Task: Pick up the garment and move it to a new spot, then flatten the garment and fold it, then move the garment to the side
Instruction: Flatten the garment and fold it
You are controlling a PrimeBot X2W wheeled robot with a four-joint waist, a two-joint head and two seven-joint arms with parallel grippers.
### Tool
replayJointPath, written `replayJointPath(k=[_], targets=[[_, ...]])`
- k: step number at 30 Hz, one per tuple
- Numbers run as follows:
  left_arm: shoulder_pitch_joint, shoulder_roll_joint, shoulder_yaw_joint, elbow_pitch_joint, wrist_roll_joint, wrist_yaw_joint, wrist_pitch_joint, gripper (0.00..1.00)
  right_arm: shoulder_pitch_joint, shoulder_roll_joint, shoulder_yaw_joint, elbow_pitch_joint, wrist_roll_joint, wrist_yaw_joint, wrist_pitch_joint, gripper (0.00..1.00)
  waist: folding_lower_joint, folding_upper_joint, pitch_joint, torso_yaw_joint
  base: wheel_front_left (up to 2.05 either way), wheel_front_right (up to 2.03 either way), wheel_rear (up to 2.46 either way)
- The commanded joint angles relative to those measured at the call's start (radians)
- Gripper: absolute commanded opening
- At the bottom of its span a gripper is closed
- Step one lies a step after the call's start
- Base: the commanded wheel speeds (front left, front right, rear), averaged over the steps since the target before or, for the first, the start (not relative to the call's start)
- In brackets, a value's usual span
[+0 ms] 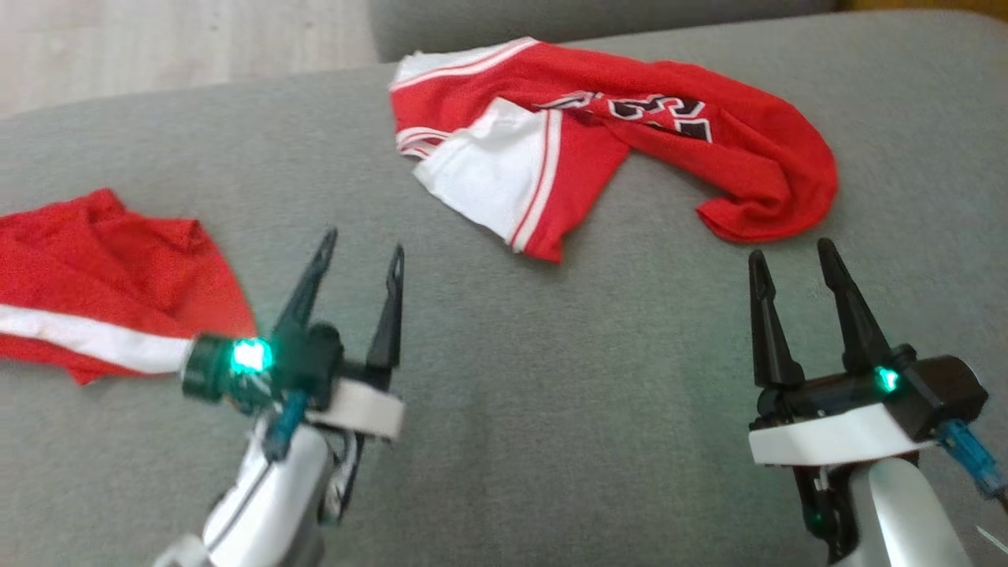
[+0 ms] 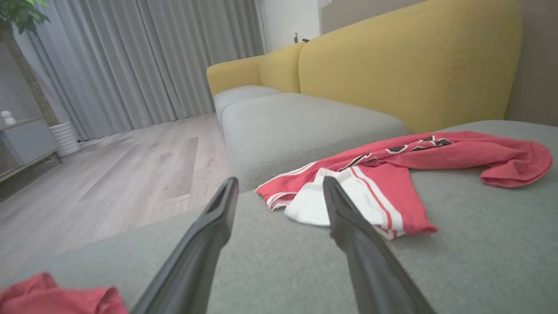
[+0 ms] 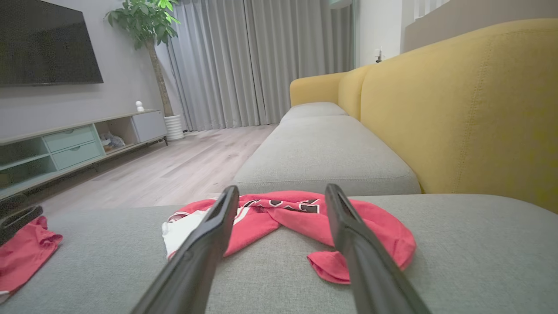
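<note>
Jersey: crumpled on grey cushion, ahead of both grippers, touching neither.
Left gripper: fingers apart, empty.
Right gripper: fingers apart, empty.
Fabric: red mesh, white side panel, striped trim, dark lettering.
Red cloth: bunched just left of left gripper, white band.
</note>
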Motion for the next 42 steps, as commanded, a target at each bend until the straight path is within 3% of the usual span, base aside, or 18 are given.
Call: replayJointPath(k=[1, 7, 15, 27, 35, 42], targets=[[-0.026, 0.008, 0.034, -0.042, 0.013, 0.014, -0.005, 1.00, -0.008, -0.004, 0.018, -0.037, -0.010, -0.001, -0.011, 1.00, 0.0002, -0.0001, -0.013, 0.019, 0.00, 0.00, 0.00], [0.054, -0.019, 0.052, -0.070, 0.045, 0.050, -0.005, 1.00, 0.005, -0.004, 0.013, -0.037, -0.010, -0.001, -0.011, 1.00, 0.0002, -0.0001, -0.014, 0.034, 0.00, 0.00, 0.00], [0.017, -0.034, 0.067, -0.047, 0.062, 0.013, -0.005, 1.00, -0.007, -0.004, 0.023, -0.041, -0.001, -0.001, -0.011, 1.00, 0.0002, -0.0001, 0.024, 0.019, 0.00, 0.00, 0.00], [-0.283, -0.078, 0.098, 0.249, -0.036, -0.115, 0.104, 1.00, -0.057, -0.004, 0.061, -0.042, 0.025, -0.001, -0.011, 1.00, 0.0002, -0.0001, 0.168, -0.098, 0.00, 0.00, 0.00], [-0.427, -0.073, 0.119, 0.438, -0.056, -0.120, 0.164, 1.00, -0.079, -0.004, 0.080, -0.047, 0.046, -0.001, -0.011, 1.00, 0.0002, -0.0001, 0.228, -0.169, 0.00, 0.00, 0.00], [-0.496, -0.060, 0.136, 0.565, -0.063, -0.090, 0.149, 1.00, -0.081, -0.004, 0.073, -0.041, 0.057, -0.001, -0.011, 1.00, 0.0002, -0.0001, 0.250, -0.200, 0.00, 0.00, 0.00]])
